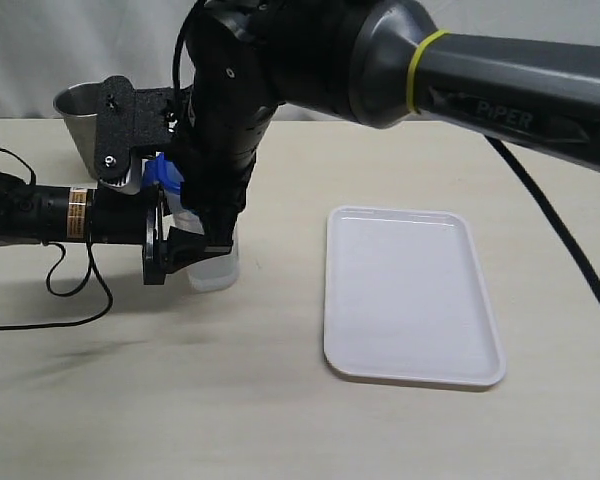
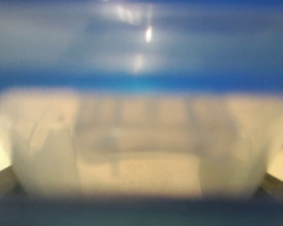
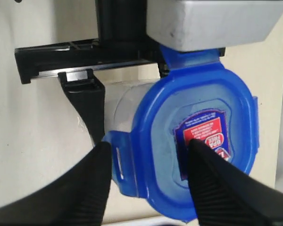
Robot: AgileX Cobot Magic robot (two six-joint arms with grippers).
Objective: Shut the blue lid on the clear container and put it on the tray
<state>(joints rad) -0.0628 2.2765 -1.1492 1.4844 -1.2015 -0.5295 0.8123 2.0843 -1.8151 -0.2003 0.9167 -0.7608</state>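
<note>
right pincer (image 3: 148,146), part shut, straddles the edge of the blue lid (image 3: 203,94); left pincer (image 1: 195,248) pinches the upright clear container (image 1: 215,272) beneath it.

Exterior camera looks down on the pale tabletop (image 1: 280,420); wrist cameras crowd the round blue plastic lid (image 3: 203,103) and clear plastic container (image 2: 137,141), left side-on, right overhead.

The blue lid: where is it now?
The blue lid sits atop the clear container, left of the tray in the exterior view, near the steel cup.
</note>
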